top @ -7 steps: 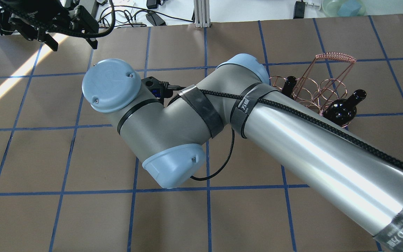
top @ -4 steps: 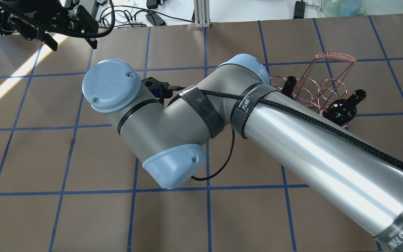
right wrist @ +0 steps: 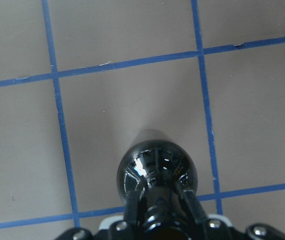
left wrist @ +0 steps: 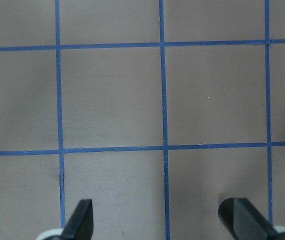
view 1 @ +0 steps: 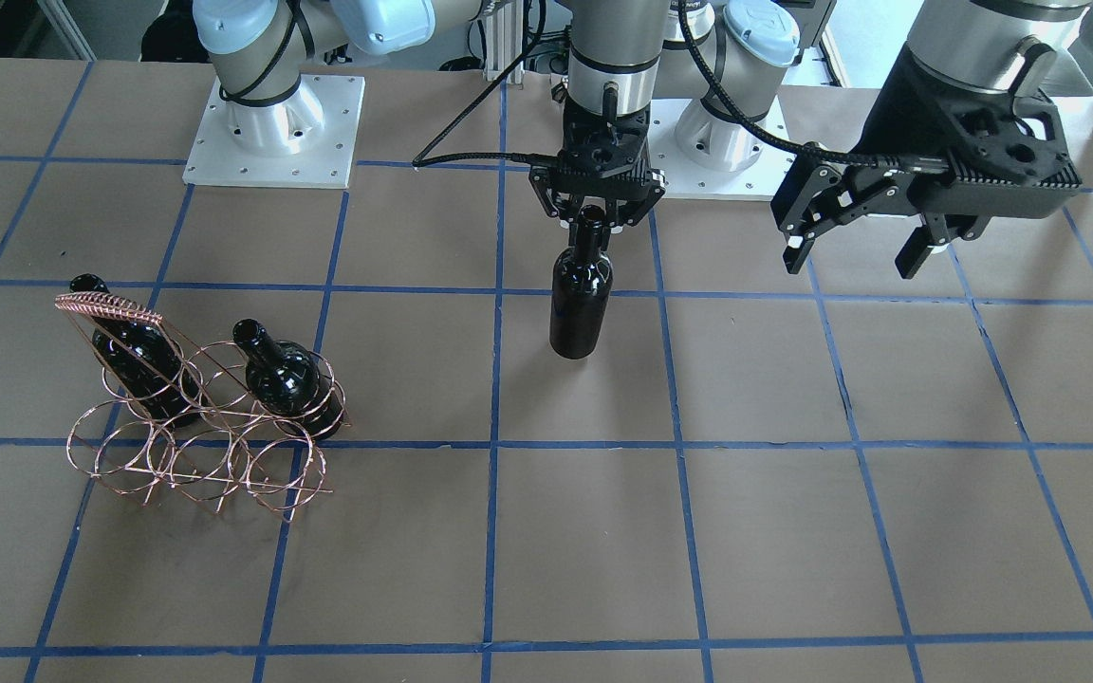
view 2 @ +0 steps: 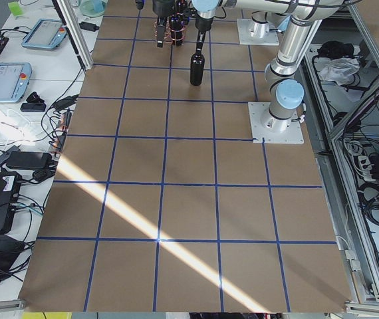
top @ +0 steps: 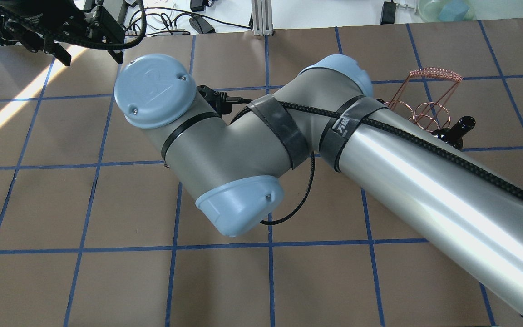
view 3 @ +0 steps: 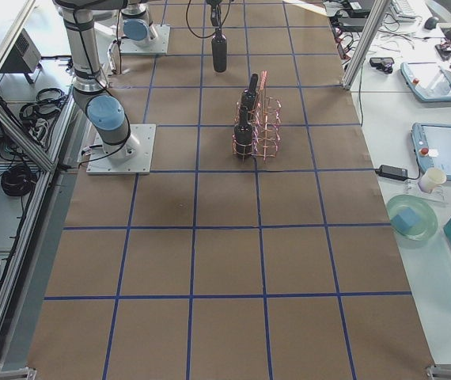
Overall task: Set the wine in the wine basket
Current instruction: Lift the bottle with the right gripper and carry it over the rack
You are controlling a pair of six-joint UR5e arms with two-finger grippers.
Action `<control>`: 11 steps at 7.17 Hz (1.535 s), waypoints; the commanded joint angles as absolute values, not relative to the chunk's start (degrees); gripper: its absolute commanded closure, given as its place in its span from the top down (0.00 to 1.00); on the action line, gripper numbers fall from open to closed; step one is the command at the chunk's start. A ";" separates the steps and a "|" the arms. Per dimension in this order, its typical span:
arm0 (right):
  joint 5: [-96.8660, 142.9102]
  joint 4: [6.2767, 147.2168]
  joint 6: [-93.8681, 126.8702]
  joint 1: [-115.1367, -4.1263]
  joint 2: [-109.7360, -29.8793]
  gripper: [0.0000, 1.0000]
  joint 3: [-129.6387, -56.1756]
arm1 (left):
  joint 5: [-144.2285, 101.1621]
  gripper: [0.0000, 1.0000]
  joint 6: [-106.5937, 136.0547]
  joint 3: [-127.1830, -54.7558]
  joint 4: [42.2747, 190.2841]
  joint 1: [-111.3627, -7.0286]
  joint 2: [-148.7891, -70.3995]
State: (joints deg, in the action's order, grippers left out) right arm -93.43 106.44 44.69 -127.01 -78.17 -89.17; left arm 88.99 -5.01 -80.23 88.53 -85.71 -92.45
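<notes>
**Grip on the dark glossy glass wine bottle [view 1: 581, 304] at its neck, well apart from the basket**

Seen from the front-facing camera, the right gripper [view 1: 594, 211] points straight down at the middle of the brown table with blue grid lines [view 1: 793, 531]. Its two fingers are closed against the long narrow neck just under the mouth. The bottle hangs upright beneath it. The pictures do not settle whether its base touches the table. From the right wrist camera the bottle's rounded shoulder [right wrist: 156, 167] fills the space between the fingers, inside one grid square.

The copper-coloured wire wine basket [view 1: 195, 446] stands at about 8 o'clock from the held bottle in the front-facing view, well apart from it. Its coil-wrapped handle [view 1: 105, 305] rises at the basket's 10 o'clock corner. Two more dark bottles [view 1: 281, 375] already stand in rings of the row toward the robot, one beneath the handle and one at the other end.

The left gripper [view 1: 855, 251] hovers at about 2 o'clock from the held bottle, its fingers spread wide with only bare table between them. Its wrist camera shows both dark fingertips [left wrist: 81, 220] apart over a crossing of blue lines. In the overhead view the right arm's forearm covers most of the basket [top: 429, 106].
</notes>
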 commanded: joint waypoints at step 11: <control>-96.25 85.78 0.72 -87.21 -96.94 0.00 -89.74 | 89.47 1.00 -5.01 -80.33 88.77 -85.87 -92.20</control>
